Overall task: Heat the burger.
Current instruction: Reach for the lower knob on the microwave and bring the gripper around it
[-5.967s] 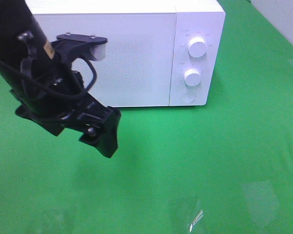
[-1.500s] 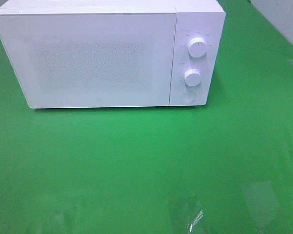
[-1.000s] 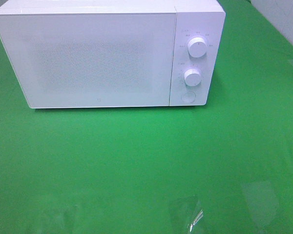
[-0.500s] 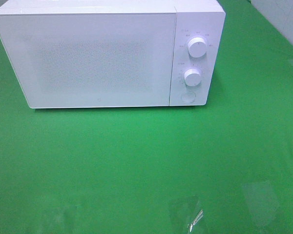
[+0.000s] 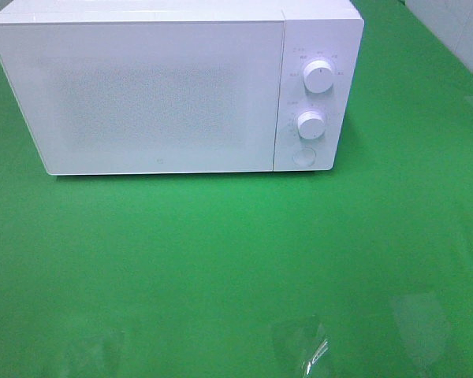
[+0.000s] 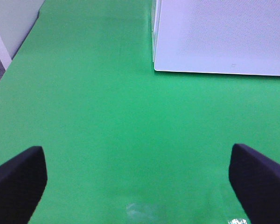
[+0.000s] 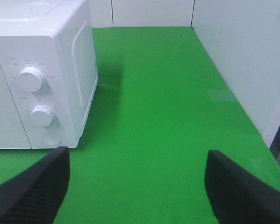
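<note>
No burger shows in any view. A white microwave (image 5: 173,87) stands at the back of the green table with its door shut; its front corner (image 6: 224,37) shows in the left wrist view and its knob panel (image 7: 37,93) in the right wrist view. Neither arm appears in the exterior high view. My left gripper (image 6: 135,186) is open, its black fingertips (image 6: 18,182) wide apart over bare green cloth in front of the microwave. My right gripper (image 7: 135,186) is open too, with nothing between its fingers, to the right of the microwave.
Two white knobs (image 5: 318,76) and a round button (image 5: 303,157) sit on the microwave's right panel. White walls (image 7: 242,56) border the table's right side and back. The table's left edge (image 6: 9,60) drops off beside a white panel.
Six seconds ago the left arm hung in front of the microwave door; it has since left the exterior high view. Nothing has moved over the last second and a half.
</note>
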You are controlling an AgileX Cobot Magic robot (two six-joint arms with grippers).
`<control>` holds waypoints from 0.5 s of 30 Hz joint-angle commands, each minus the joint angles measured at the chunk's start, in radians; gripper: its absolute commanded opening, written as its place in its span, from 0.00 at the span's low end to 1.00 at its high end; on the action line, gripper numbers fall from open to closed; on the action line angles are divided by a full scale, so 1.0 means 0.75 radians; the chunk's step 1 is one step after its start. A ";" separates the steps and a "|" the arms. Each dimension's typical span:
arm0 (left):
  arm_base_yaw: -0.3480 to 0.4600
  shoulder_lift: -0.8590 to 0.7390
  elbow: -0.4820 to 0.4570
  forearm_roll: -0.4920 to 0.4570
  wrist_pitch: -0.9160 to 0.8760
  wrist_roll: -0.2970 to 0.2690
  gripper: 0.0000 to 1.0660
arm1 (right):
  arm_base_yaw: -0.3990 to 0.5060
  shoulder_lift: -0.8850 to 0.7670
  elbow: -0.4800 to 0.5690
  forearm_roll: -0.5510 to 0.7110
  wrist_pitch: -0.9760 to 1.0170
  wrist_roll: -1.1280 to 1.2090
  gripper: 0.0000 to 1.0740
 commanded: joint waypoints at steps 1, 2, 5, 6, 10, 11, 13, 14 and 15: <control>0.001 -0.029 0.000 -0.004 -0.015 -0.004 0.92 | -0.004 0.091 0.015 0.000 -0.131 0.005 0.70; 0.001 -0.029 0.000 -0.004 -0.015 -0.004 0.92 | -0.004 0.091 0.015 0.000 -0.131 0.005 0.70; 0.001 -0.029 0.000 -0.004 -0.015 -0.004 0.92 | -0.004 0.203 0.015 0.001 -0.223 0.005 0.70; 0.001 -0.029 0.000 -0.004 -0.015 -0.004 0.92 | -0.004 0.267 0.015 0.001 -0.271 0.005 0.70; 0.001 -0.029 0.000 -0.004 -0.015 -0.004 0.92 | -0.004 0.399 0.015 0.007 -0.388 0.008 0.70; 0.001 -0.029 0.000 -0.004 -0.015 -0.004 0.92 | -0.004 0.399 0.015 0.007 -0.388 0.008 0.70; 0.001 -0.029 0.000 -0.004 -0.015 -0.004 0.92 | -0.004 0.495 0.015 0.007 -0.475 0.023 0.70; 0.001 -0.029 0.000 -0.004 -0.015 -0.004 0.92 | -0.004 0.495 0.015 0.007 -0.475 0.023 0.70; 0.001 -0.029 0.000 -0.004 -0.015 -0.004 0.92 | -0.004 0.555 0.015 0.007 -0.523 0.047 0.70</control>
